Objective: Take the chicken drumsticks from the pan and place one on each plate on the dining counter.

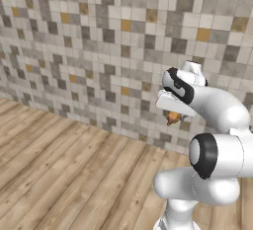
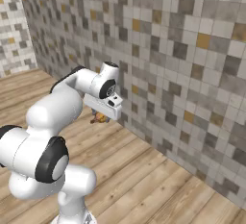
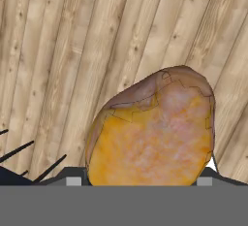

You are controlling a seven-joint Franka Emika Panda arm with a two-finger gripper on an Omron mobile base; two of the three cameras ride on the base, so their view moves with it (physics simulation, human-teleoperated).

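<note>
Matt pale wood plank floor [image 1: 74, 174] with visible grain, above it rough-looking mottled stone-tile wall [image 1: 99, 36], glossy orange-brown mottled skin on chicken drumstick [image 3: 152, 133], smooth white plastic-looking arm [image 2: 53, 107]

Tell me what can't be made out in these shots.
- Gripper fingers: left and right base views, hidden under the hand and behind the drumstick; hand view, only the tips show, either side of the drumstick.
- Drumstick's full shape: base views show a small orange bit below the hand; hand view cuts it off at the bottom.
- Robot base: cut off by the bottom edge in both base views.
</note>
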